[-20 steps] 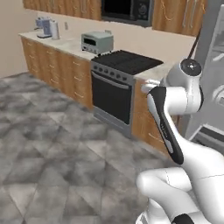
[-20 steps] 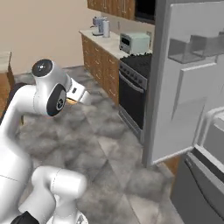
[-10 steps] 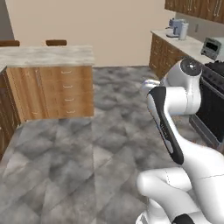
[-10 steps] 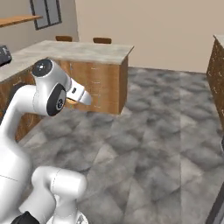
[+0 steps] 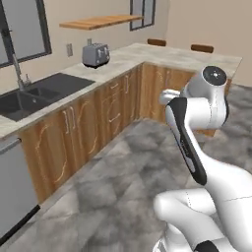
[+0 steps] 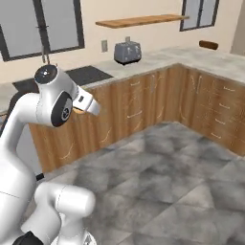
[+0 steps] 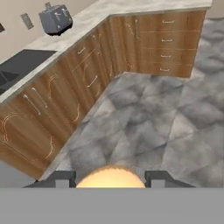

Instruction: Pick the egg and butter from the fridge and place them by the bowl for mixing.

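Ahead, toaster (image 7: 55,19) beside sink (image 5: 29,93)

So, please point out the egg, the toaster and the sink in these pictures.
egg (image 7: 111,177): hand view, on its rounded top between the fingers.
toaster (image 6: 127,51): right base view, on its front face.
sink (image 5: 29,93): left base view, on its dark basin.

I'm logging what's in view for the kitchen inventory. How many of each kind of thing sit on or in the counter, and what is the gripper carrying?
Toaster: 1
Sink: 1
Faucet: 1
Egg, between the gripper fingers: 1
Total: 4
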Robot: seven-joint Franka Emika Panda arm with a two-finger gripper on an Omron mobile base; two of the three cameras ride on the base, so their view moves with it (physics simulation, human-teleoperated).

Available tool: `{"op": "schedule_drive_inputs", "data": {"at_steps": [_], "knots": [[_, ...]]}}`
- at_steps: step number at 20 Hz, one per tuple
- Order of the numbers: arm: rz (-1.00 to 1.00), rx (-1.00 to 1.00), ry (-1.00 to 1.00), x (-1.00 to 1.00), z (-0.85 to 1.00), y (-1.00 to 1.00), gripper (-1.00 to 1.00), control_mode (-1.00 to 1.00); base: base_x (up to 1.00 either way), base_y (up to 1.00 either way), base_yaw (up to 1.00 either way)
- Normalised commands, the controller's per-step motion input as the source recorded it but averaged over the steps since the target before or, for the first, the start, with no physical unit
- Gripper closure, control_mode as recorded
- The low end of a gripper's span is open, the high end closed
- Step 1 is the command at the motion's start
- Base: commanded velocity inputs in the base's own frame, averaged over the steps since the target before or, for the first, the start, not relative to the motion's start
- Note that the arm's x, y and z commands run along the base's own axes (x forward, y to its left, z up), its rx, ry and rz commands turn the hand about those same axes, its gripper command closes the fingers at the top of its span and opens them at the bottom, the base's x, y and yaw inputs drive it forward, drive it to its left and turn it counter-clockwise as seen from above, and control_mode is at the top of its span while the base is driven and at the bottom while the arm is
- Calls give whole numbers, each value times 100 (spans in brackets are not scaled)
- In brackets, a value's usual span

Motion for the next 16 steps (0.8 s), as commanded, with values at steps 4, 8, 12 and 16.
{"op": "schedule_drive_inputs", "data": {"at_steps": [4,8,12,16], "knots": [[0,0,0,0,0,0,100,100,1,5,100],[0,0,0,0,0,0,100,100,15,5,88],[0,0,0,0,0,0,100,100,42,1,73],[0,0,0,0,0,0,100,100,61,0,61]]}}
